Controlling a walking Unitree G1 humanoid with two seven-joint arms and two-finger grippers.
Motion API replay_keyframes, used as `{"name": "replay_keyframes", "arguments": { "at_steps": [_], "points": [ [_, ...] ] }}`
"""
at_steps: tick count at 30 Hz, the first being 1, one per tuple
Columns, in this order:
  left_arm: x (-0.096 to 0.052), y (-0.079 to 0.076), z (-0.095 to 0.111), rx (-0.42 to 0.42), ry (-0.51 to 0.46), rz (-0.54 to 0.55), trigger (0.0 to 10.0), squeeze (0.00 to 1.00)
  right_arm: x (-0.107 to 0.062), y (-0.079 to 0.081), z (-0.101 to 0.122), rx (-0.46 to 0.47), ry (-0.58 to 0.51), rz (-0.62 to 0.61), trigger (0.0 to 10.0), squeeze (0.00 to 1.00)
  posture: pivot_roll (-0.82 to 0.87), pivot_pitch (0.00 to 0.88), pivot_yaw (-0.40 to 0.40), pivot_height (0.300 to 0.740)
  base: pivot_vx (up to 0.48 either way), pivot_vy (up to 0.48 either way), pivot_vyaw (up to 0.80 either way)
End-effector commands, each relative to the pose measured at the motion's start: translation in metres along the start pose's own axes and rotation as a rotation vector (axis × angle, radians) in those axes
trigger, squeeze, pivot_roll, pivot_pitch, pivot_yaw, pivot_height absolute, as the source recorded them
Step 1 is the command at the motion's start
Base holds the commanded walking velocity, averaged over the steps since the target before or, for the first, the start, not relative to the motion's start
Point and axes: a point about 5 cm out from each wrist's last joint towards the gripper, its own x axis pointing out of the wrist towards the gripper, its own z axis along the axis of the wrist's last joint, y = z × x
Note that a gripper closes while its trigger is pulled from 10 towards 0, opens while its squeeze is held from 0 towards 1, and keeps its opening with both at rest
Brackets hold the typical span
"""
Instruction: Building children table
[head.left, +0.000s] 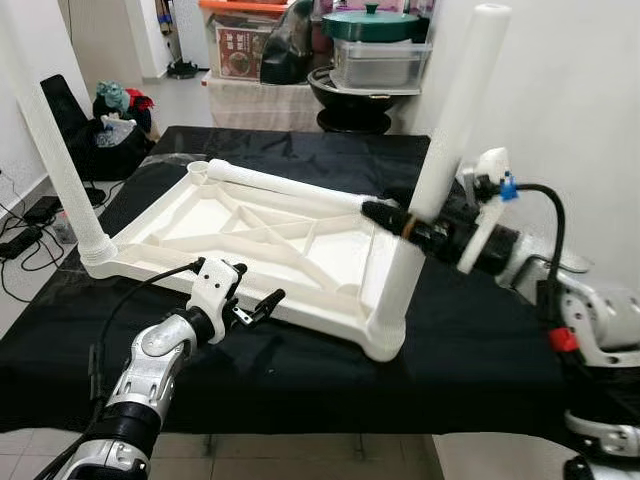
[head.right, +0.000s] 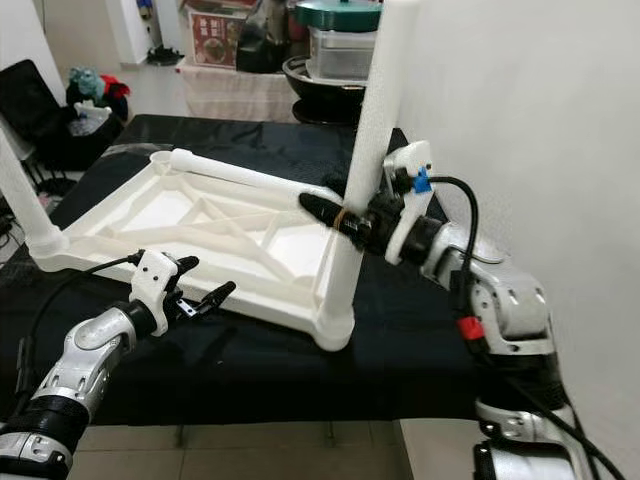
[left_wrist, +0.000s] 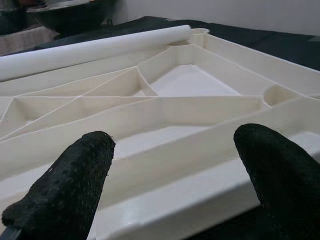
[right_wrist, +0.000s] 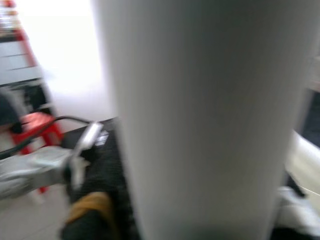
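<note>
A white plastic table top (head.left: 250, 235) lies upside down on the black-covered table. One white leg (head.left: 455, 110) stands upright in its near right corner socket. My right gripper (head.left: 388, 216) is shut on this leg at mid height, and the leg (right_wrist: 200, 120) shows close and blurred in the right wrist view. A second leg (head.left: 55, 150) stands in the near left corner. A third leg (head.left: 290, 185) lies loose along the far edge. My left gripper (head.left: 262, 306) hovers open just in front of the top's near edge, its fingers (left_wrist: 65, 190) apart with the ribbed underside (left_wrist: 190, 80) beyond them.
The black cloth (head.left: 480, 330) covers the work table to its near edge. A white wall (head.left: 580, 100) stands close on the right. Pots and storage boxes (head.left: 375, 50) are stacked behind the table. Bags, toys (head.left: 115, 100) and cables (head.left: 30, 225) lie on the floor at left.
</note>
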Motion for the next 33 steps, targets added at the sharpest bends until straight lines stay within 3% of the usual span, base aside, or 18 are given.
{"name": "replay_keyframes", "arguments": {
  "at_steps": [1, 8, 10, 11, 12, 13, 15, 17, 20, 21, 22, 23, 24, 27, 29, 30, 31, 33],
  "points": [
    [-0.003, 0.003, -0.003, -0.003, 0.014, 0.005, 10.0, 0.0, 0.003, 0.0, -0.006, 0.03, 0.034, 0.061, 0.0, 0.0, 0.07, 0.0, -0.068, 0.74, 0.0, 0.0, 0.0],
    [-0.006, 0.003, -0.004, -0.003, 0.017, 0.009, 10.0, 0.0, 0.003, -0.005, -0.016, 0.025, 0.099, 0.048, 0.0, 0.0, 0.07, 0.0, -0.07, 0.74, 0.0, 0.0, 0.0],
    [-0.005, 0.003, -0.005, -0.002, 0.019, 0.011, 10.0, 0.0, 0.008, -0.022, -0.033, 0.015, 0.191, -0.205, 0.0, 0.0, 0.06, 0.0, -0.066, 0.74, 0.0, 0.0, 0.0],
    [-0.005, 0.003, -0.005, -0.001, 0.02, 0.011, 10.0, 0.0, 0.005, -0.037, -0.041, 0.008, 0.213, -0.414, 0.0, 0.0, 0.05, 0.0, -0.056, 0.74, 0.0, 0.0, 0.0],
    [-0.005, 0.003, -0.005, -0.001, 0.02, 0.011, 10.0, 0.0, 0.005, -0.037, -0.041, 0.008, 0.213, -0.414, 0.0, 0.0, 0.05, 0.0, -0.056, 0.74, 0.0, 0.0, 0.0],
    [-0.005, 0.002, -0.005, 0.0, 0.02, 0.01, 10.0, 0.0, 0.003, -0.046, -0.047, 0.003, 0.227, -0.552, 0.0, 0.0, 0.05, 0.0, -0.056, 0.74, 0.0, 0.0, 0.0],
    [-0.005, 0.002, -0.005, 0.0, 0.02, 0.01, 10.0, 0.0, 0.003, -0.046, -0.047, 0.003, 0.227, -0.552, 0.0, 0.0, 0.05, 0.0, -0.056, 0.74, 0.0, 0.0, 0.0],
    [-0.003, 0.002, -0.005, 0.003, 0.022, 0.014, 10.0, 0.0, -0.013, -0.061, -0.058, 0.075, 0.171, -0.918, 0.0, 0.0, 0.05, 0.0, -0.057, 0.74, 0.0, 0.0, 0.0],
    [-0.003, 0.003, -0.004, 0.005, 0.023, 0.017, 10.0, 0.0, -0.017, -0.056, -0.066, 0.13, 0.141, -1.033, 0.0, 0.0, 0.05, 0.0, -0.053, 0.74, 0.0, 0.0, 0.0],
    [-0.002, 0.003, -0.004, 0.007, 0.024, 0.019, 10.0, 0.0, -0.016, -0.046, -0.072, 0.157, 0.138, -1.086, 0.0, 0.0, 0.05, 0.0, -0.049, 0.74, 0.0, 0.0, 0.0],
    [-0.002, 0.003, -0.004, 0.009, 0.026, 0.02, 10.0, 0.0, -0.014, -0.038, -0.074, 0.165, 0.134, -1.112, 3.7, 0.0, 0.04, 0.0, -0.045, 0.74, 0.0, 0.0, 0.0],
    [-0.002, 0.003, -0.004, 0.009, 0.026, 0.02, 10.0, 0.0, -0.014, -0.038, -0.074, 0.165, 0.134, -1.112, 3.7, 0.0, 0.04, 0.0, -0.045, 0.74, 0.0, 0.0, 0.0],
    [-0.002, 0.003, -0.005, 0.012, 0.027, 0.018, 10.0, 0.0, -0.006, -0.03, -0.072, 0.166, 0.132, -1.075, 10.0, 0.0, 0.04, 0.0, -0.044, 0.74, 0.0, 0.0, 0.0],
    [0.0, 0.002, -0.004, 0.012, 0.027, 0.017, 10.0, 0.0, 0.013, -0.021, -0.058, 0.163, 0.055, -0.953, 10.0, 0.0, 0.03, 0.0, -0.046, 0.74, 0.0, 0.0, 0.0],
    [0.001, 0.002, -0.004, 0.012, 0.025, 0.016, 10.0, 0.0, 0.016, -0.023, -0.049, 0.156, -0.006, -0.925, 10.0, 0.0, 0.03, 0.0, -0.046, 0.74, 0.0, 0.0, 0.0],
    [0.001, 0.002, -0.003, 0.011, 0.023, 0.015, 10.0, 0.0, 0.018, -0.023, -0.042, 0.147, -0.046, -0.879, 10.0, 0.7, 0.03, 0.0, -0.05, 0.74, 0.0, 0.0, 0.0],
    [0.002, 0.001, -0.003, 0.011, 0.022, 0.014, 10.0, 0.0, 0.019, -0.026, -0.039, 0.157, -0.057, -0.866, 10.0, 1.0, 0.03, 0.0, -0.05, 0.74, 0.0, 0.0, 0.0],
    [0.002, 0.001, -0.003, 0.01, 0.02, 0.014, 10.0, 0.0, 0.021, -0.028, -0.031, 0.171, -0.09, -0.833, 10.0, 1.0, 0.04, 0.0, -0.054, 0.74, 0.0, 0.0, 0.0]
  ]
}}
